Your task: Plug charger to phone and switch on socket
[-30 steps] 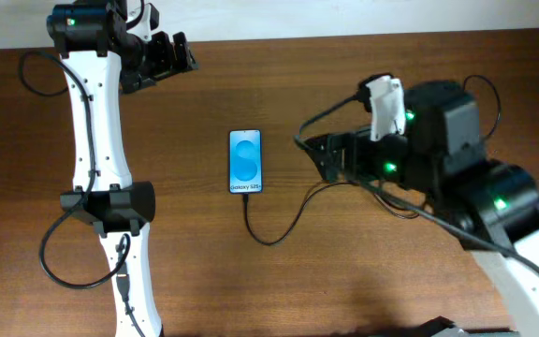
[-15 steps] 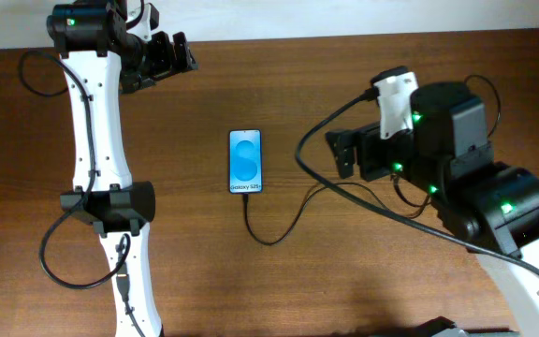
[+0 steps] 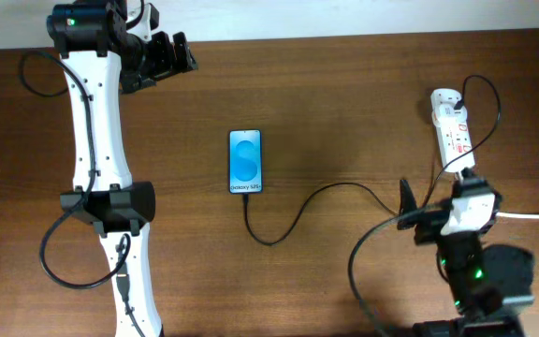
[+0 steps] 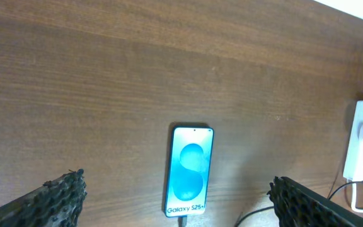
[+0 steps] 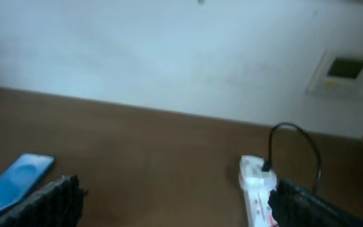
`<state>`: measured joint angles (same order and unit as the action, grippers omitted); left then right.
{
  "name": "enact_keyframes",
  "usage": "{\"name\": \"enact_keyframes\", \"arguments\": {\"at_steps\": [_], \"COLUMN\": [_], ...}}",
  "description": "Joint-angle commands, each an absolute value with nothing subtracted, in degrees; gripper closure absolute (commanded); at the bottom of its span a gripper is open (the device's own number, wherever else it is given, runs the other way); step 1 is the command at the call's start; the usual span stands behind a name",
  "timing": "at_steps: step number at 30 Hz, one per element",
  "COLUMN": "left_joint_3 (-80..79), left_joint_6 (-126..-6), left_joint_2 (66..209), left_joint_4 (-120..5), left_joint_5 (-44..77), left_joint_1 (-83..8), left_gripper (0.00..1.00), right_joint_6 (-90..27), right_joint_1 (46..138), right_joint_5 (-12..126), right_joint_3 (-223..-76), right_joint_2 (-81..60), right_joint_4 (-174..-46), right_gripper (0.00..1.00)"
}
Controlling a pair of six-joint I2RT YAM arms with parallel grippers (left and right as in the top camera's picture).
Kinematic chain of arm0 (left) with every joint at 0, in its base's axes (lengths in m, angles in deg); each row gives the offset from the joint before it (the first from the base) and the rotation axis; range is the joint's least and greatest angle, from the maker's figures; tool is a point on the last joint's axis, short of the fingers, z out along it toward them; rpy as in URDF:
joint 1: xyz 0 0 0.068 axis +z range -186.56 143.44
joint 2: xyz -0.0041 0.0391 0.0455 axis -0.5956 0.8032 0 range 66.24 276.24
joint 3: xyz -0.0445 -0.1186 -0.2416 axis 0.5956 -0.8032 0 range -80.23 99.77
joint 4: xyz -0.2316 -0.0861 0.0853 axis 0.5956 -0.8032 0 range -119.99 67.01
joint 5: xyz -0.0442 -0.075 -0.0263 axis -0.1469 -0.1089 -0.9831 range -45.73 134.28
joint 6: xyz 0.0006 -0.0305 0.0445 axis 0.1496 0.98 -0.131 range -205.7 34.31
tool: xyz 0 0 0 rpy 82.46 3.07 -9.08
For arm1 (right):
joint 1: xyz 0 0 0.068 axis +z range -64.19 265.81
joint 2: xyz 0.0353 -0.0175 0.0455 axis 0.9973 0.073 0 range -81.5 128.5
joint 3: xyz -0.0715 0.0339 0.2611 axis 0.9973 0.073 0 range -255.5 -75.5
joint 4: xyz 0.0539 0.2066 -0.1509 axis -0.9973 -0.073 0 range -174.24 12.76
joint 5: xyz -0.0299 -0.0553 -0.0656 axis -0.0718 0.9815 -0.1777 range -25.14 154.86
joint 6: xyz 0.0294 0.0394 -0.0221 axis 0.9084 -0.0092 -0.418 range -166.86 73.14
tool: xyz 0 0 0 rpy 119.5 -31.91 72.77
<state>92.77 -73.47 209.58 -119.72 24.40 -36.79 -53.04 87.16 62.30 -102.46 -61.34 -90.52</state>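
Overhead first. The phone [image 3: 245,162] lies flat on the brown table [image 3: 344,84], screen up and lit blue. The charger [image 3: 293,217] meets the phone's lower short edge with its tip, loops below the phone, then runs off to the phone's right toward the right arm. The socket [image 3: 452,129] sits well apart from the phone, far to its right and a little above it, with a black lead arcing off its far end. The left gripper [image 3: 183,56] hangs above and to the left of the phone, well clear of it. The right gripper [image 3: 412,215] sits to the right of the phone and lower, below the socket, close to the charger's run. Whether it touches the cable I cannot tell.

Left wrist view. Both fingers [image 4: 55,195] show at the bottom corners, spread wide, nothing between them but the phone on the table below. The socket is at the right edge.

Right wrist view, blurred. Fingers [image 5: 49,202] are again wide apart and empty. The phone is at lower left, the socket to its right, a pale wall [image 5: 137,50] behind.
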Motion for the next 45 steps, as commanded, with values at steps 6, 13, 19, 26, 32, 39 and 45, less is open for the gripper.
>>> {"name": "enact_keyframes", "arguments": {"at_steps": [6, 13, 19, 26, 32, 39, 45], "left_joint_3": [93.39, 93.39, 93.39, 93.39, 93.39, 93.39, 91.13], "left_joint_6": [-73.33, -73.33, -73.31, -73.33, -73.31, -73.31, -73.33], "left_joint_2": [209.69, 209.69, 209.69, 209.69, 209.69, 209.69, 209.23], "left_joint_4": [-119.72, -119.72, -119.72, -119.72, -119.72, -119.72, -119.70], "left_joint_5": [24.61, 24.61, 24.61, 24.64, 24.61, 24.64, 24.64], "left_joint_1": [-36.66, -36.66, -36.66, -36.66, -36.66, -36.66, -36.66], "left_gripper": [0.01, 0.01, 0.01, 0.01, 0.01, 0.01, 0.01], "right_joint_6": [-53.93, -53.69, -53.71, -53.71, -53.71, -53.71, -53.71], "right_joint_1": [86.44, 86.44, 86.44, 86.44, 86.44, 86.44, 86.44], "right_joint_5": [62.54, 62.32, 62.32, 62.34, 62.34, 62.34, 62.32], "right_joint_3": [-82.82, -76.67, -76.67, -76.67, -76.67, -76.67, -76.67], "right_joint_2": [-79.55, -81.32, -81.32, -81.32, -81.32, -81.32, -81.32], "right_joint_4": [-84.90, -83.37, -83.37, -83.37, -83.37, -83.37, -83.37], "right_gripper": [0.02, 0.02, 0.02, 0.01, 0.01, 0.02, 0.02]}}
